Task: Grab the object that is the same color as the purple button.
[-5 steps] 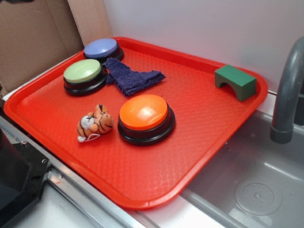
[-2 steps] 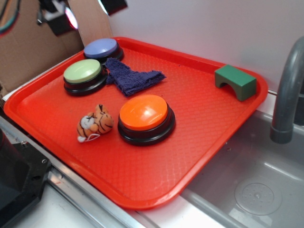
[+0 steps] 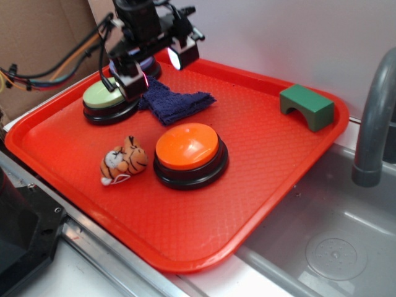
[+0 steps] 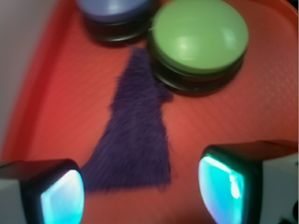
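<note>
**Hovering over the purple rag**

Hanging above the far left corner of the red tray (image 3: 266,167), the gripper (image 3: 154,69) has its fingers (image 4: 60,193) spread wide and empty, one on each side of the dark purple terry rag (image 3: 173,100). The rag lies flat on the tray, touching the light green button (image 3: 109,94) and just beside the periwinkle purple button (image 4: 114,7). Nearer the front sit the orange button (image 3: 189,148) and the tiger plush (image 3: 124,159); the green arch block (image 3: 306,106) stands in the far right corner.
</note>
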Controlling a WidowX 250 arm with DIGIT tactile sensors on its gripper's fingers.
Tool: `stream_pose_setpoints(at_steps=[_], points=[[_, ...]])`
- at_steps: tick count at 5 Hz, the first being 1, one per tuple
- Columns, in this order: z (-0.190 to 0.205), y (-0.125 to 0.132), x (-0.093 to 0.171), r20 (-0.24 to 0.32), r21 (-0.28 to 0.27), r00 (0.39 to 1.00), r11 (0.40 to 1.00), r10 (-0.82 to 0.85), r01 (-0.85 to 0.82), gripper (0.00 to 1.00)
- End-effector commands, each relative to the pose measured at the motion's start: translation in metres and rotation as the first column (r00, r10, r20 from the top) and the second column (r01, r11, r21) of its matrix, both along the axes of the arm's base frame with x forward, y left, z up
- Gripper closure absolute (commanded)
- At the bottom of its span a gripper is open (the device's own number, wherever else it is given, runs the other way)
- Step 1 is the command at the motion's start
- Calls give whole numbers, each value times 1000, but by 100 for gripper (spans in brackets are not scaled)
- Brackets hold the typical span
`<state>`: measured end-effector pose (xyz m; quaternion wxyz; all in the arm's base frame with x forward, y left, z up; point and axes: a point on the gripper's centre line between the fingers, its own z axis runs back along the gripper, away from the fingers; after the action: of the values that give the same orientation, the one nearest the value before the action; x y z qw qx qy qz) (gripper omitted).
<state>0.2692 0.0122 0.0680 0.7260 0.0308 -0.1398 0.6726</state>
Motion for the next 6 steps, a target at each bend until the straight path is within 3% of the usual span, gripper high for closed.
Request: stream_pose_setpoints(at_steps=[1, 2, 4, 5, 6], points=[[-20, 31, 7, -45, 46, 996, 996, 75, -73, 0], [-29, 38, 9, -43, 67, 996, 995, 84, -81, 0], [-35, 45, 9, -6, 15, 997, 997, 72, -72, 0], [-38, 44, 10, -10, 12, 998, 998, 66, -66, 100], [-37, 44, 10, -9, 8, 998, 998, 64, -64, 100]])
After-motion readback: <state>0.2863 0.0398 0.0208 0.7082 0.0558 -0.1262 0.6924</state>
